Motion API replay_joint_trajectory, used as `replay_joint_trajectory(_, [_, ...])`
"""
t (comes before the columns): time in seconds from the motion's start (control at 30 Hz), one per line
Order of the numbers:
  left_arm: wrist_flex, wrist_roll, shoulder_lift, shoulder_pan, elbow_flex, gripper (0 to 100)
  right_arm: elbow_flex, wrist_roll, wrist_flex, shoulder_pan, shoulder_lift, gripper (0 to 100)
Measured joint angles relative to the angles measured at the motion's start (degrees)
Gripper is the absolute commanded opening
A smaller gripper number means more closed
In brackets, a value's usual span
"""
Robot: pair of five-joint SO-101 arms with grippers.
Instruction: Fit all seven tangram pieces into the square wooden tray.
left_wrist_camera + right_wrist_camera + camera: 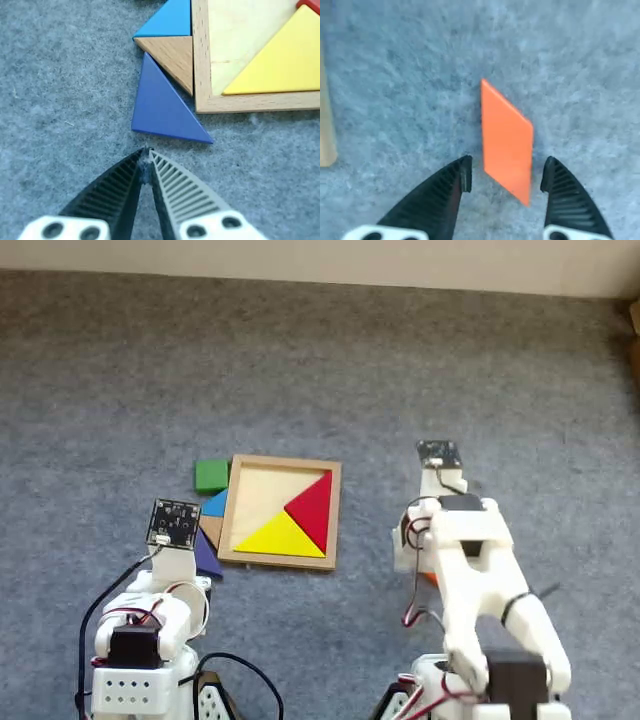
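The square wooden tray lies mid-table with a red triangle and a yellow triangle inside it. Left of the tray sit a green square, a light blue triangle, a wooden triangle and a dark blue triangle. My left gripper is shut, its tips just short of the dark blue triangle's edge. An orange parallelogram lies flat on the carpet right of the tray. My right gripper is open above it, a finger on either side of its near end.
Grey carpet covers the whole table. The tray's rim runs right beside the wooden and dark blue triangles. The tray's edge lies well off to one side of the orange piece.
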Motion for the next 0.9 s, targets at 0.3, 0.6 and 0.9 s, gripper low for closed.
replay_joint_trajectory(0.3, [0.0, 0.0, 0.0, 0.0, 0.0, 1, -1.4, -0.2, -1.3, 0.0, 4.0, 21.1])
replay_joint_trajectory(0.6, [0.0, 0.0, 0.0, 0.0, 0.0, 1, -1.6, -0.2, -1.6, 0.6, 4.0, 8.4])
replay_joint_trajectory(0.9, [0.0, 0.0, 0.0, 0.0, 0.0, 1, -3.3, 3.0, -1.8, 0.4, 4.4, 0.4])
